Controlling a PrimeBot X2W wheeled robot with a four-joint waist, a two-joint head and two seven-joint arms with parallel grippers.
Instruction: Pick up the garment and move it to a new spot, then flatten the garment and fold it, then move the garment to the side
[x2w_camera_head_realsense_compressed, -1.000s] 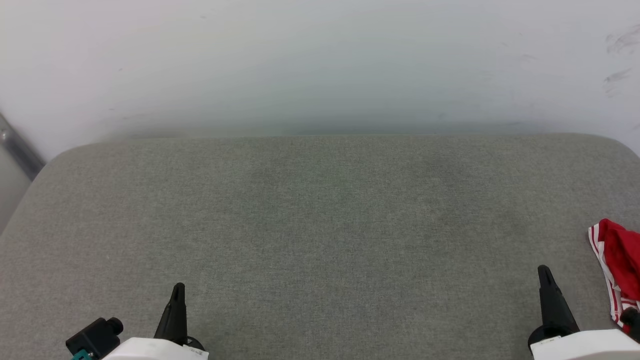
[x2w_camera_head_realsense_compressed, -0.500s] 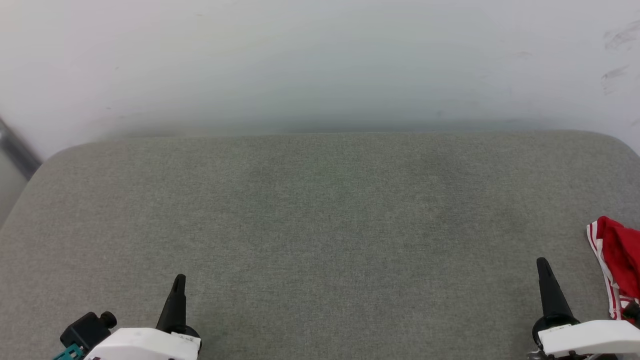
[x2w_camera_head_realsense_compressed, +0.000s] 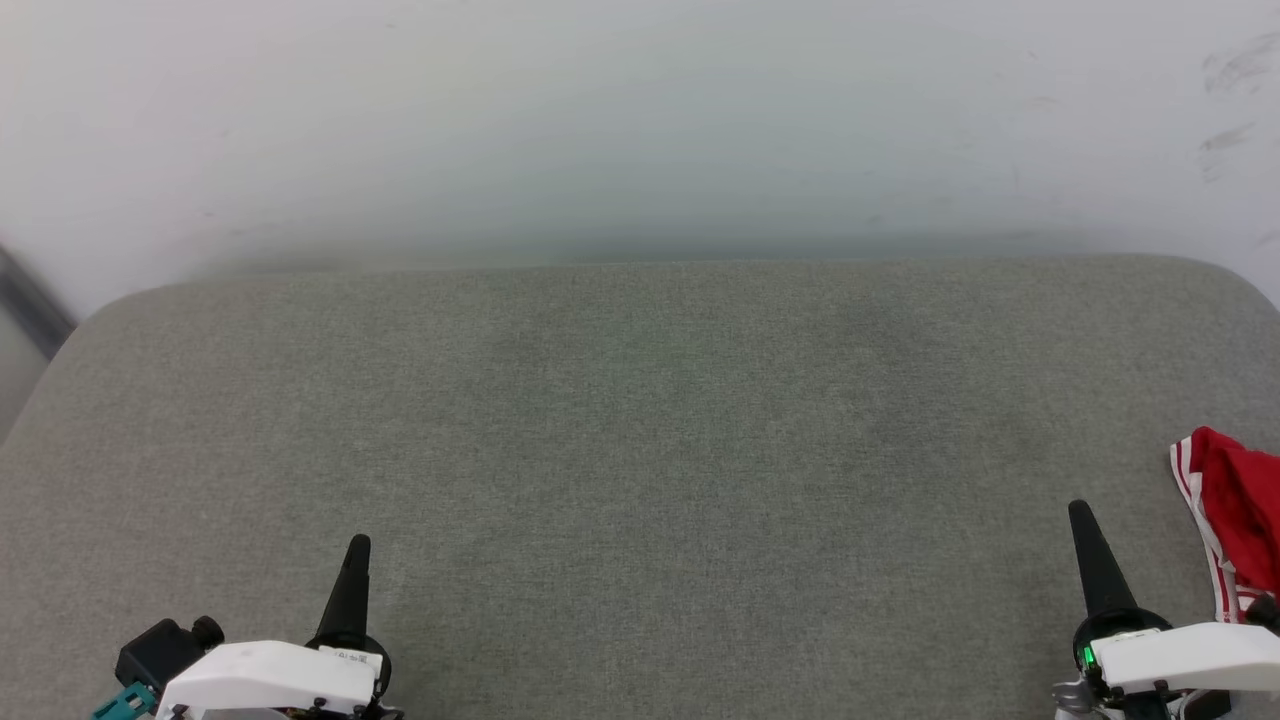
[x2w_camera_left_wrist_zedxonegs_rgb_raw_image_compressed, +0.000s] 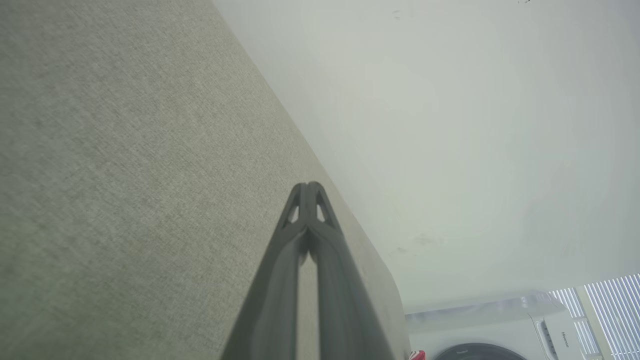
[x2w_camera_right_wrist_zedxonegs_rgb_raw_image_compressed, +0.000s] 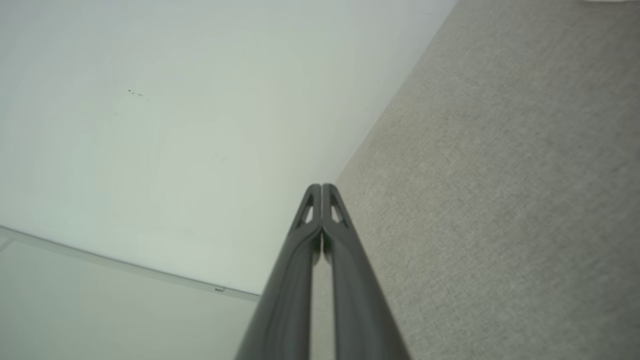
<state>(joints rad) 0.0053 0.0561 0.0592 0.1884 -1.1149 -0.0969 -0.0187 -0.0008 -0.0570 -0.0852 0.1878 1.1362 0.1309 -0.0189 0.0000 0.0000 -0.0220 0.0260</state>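
Overhead, the red T-shirt (x2w_camera_head_realsense_compressed: 1235, 510) lies bunched at the right edge of the grey cushion (x2w_camera_head_realsense_compressed: 640, 420), beside the right gripper (x2w_camera_head_realsense_compressed: 1080, 512): awaiting pickup, or already set aside. Left wrist view: left gripper (x2w_camera_left_wrist_zedxonegs_rgb_raw_image_compressed: 308, 186) pinched together, empty. Right wrist view: likewise.

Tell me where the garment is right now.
In the head view the garment lies bunched at the far right of the grey padded surface, just right of the right tool, partly cut off by the frame.
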